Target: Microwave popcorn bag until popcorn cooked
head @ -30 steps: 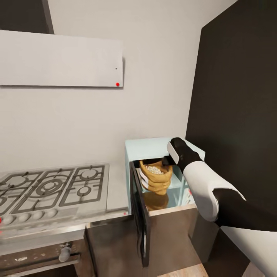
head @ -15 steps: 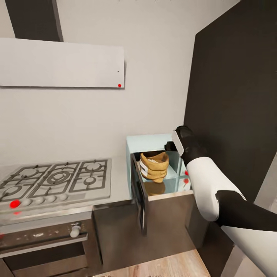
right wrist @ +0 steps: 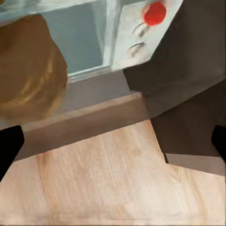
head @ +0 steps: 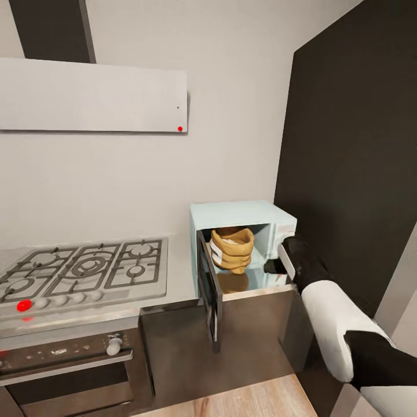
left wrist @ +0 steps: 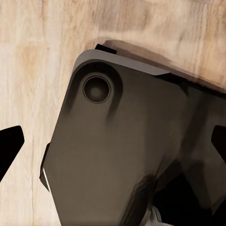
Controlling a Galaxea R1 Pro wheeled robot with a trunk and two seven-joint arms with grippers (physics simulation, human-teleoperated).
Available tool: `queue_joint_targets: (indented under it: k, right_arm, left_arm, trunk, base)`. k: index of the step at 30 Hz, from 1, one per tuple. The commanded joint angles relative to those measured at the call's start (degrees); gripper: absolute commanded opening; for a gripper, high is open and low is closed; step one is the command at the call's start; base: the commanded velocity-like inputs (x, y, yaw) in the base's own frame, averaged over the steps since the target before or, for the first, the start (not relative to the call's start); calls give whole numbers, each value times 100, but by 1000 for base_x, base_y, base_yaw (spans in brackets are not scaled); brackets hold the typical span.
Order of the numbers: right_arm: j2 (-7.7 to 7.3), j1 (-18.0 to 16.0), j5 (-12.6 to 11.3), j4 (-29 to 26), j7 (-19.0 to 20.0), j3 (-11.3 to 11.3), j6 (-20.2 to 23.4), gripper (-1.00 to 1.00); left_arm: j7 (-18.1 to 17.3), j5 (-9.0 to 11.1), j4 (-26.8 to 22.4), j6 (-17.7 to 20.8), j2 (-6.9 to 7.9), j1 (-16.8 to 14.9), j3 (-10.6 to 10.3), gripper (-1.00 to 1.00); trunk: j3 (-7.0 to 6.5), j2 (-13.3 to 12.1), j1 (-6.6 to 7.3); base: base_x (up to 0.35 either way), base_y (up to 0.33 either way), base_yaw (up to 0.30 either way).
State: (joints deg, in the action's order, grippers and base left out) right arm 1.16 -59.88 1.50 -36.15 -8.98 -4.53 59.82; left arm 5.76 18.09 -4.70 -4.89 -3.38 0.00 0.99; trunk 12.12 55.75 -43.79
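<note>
The popcorn bag stands upright inside the microwave, long axis vertical, rolled mouth facing up, resting on the cavity floor toward the hinge side. The whitish label on its flank faces the open door. The door is swung fully out from the microwave's left edge, over the front of the desk. You can make out some whitish popcorn from the head camera, in the open mouth.

Your right tool sits just in front of the microwave's lower right corner, outside the cavity and apart from the bag. From the head view you cannot tell its finger spacing. The right wrist camera settles it: the two dark fingertips sit at opposite edges of the picture, spread wide, with nothing between them.

That wrist view also gives what the head view lacks: the microwave's control panel up close, with a red indicator dot above two white knobs, the bag's yellow side at the cavity opening, and wood floor below the desk edge.

The left wrist camera looks down at the robot's dark base over wood floor. Your left tool's fingertips also sit at opposite edges, spread, empty.

Left of the microwave: the gas hob, with a flat white hood above it.
</note>
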Motion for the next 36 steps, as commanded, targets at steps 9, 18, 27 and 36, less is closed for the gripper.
queue_joint_targets:
  k: [9,18,27,36]
  right_arm:
    - [-83,610,64,-262,1721,689,-1131,100]
    - [-77,871,-9,-618,2890,968,-2495,100]
    - [-82,1331,-10,-374,2820,963,-4671,100]
    - [-95,1363,-26,49,2309,929,-5630,100]
  left_arm:
    - [15,20,-5,-12,0,0,7,100]
    - [14,22,-5,-10,-4,0,7,100]
    - [13,20,-5,-12,2,0,7,100]
    - [2,11,-13,-8,-5,0,15,100]
  trunk:
    - [6,6,0]
    - [6,6,0]
    - [6,6,0]
    - [6,6,0]
  base:
    - [0,0,0]
    - [0,0,0]
    - [0,0,0]
    - [0,0,0]
